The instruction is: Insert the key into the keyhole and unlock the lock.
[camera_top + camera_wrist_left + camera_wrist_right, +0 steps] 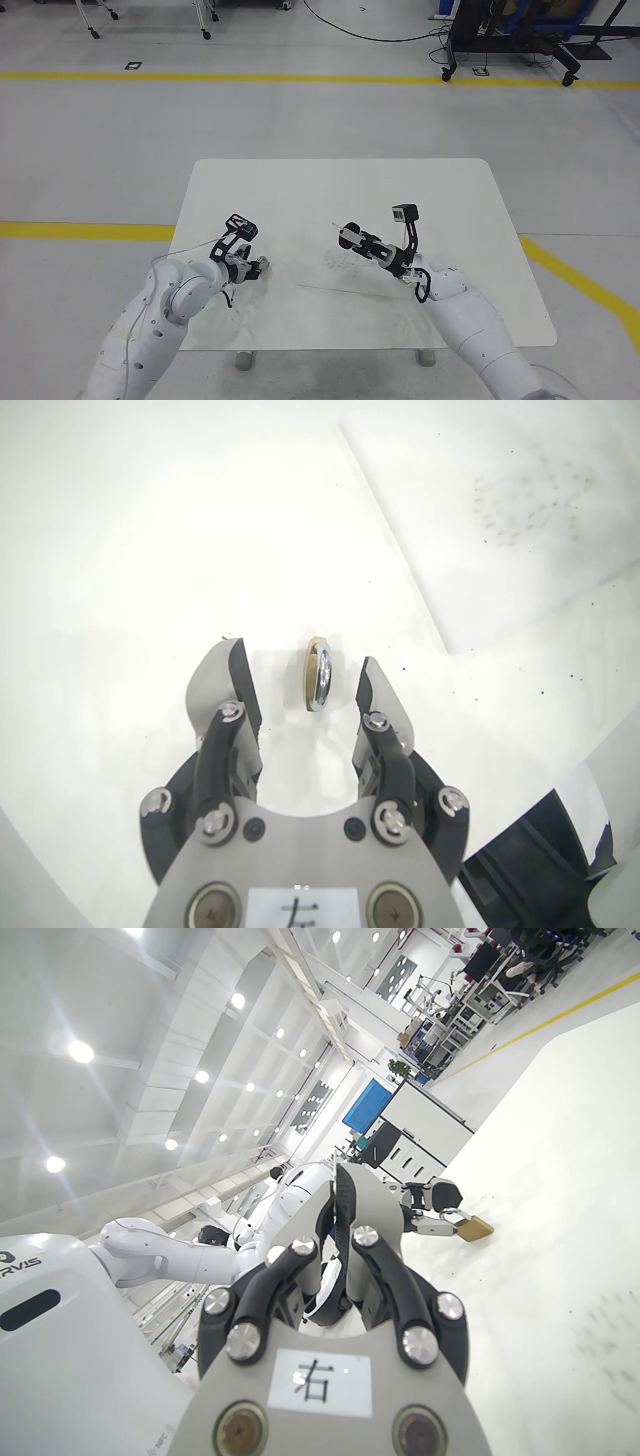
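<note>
In the top view, the left gripper [252, 268] is hovering low over the near left part of the white table [470, 200]. The lock [263, 264] is showing as a small dull spot just at its tip. The right gripper [345, 237] is hanging above the middle of the table, well apart from the lock, and is pointing a thin pale key [334, 226] mainly to the left.

In the left wrist view, the left gripper [304, 657] is standing wide apart. Its black-padded fingers [245, 685] are flanking the lock [317, 680] with a gap on each side, gripping nothing. The lock is resting on the table [150, 550], seen edge-on: a slim brass body with a shiny chrome shackle facing the camera.

In the right wrist view, the right gripper [340, 1188] is pinching the key [332, 1178], whose thin metal edge is showing between the closed pads. Farther off, the left gripper [442, 1220] is sitting at the shackle end of the lock [475, 1228], a brass block lying on the table [550, 1178].
</note>
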Controlling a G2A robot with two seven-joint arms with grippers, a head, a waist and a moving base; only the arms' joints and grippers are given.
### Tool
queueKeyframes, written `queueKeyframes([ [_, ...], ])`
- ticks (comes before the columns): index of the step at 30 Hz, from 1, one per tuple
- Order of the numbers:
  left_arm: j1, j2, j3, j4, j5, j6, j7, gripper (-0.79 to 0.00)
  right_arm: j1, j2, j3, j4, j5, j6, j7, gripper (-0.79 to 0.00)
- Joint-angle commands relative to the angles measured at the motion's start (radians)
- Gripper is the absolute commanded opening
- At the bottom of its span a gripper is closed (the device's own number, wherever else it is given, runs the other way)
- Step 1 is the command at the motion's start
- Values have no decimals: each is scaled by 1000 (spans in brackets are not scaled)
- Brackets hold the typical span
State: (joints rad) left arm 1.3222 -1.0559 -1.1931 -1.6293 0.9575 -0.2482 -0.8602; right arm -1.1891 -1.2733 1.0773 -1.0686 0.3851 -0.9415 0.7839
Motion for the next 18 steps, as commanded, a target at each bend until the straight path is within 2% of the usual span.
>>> queueKeyframes([
  [1,0,0,1,2,2,-1,8,-431,0,0,0,0,0,0,0,-785],
  [7,-1,-1,13,10,26,-17,40,-517,0,0,0,0,0,0,0,-785],
  [11,-2,-1,17,12,38,-29,47,-785,0,0,0,0,0,0,0,-785],
  [18,2,2,17,8,59,-56,60,-785,0,0,0,0,0,0,0,-785],
])
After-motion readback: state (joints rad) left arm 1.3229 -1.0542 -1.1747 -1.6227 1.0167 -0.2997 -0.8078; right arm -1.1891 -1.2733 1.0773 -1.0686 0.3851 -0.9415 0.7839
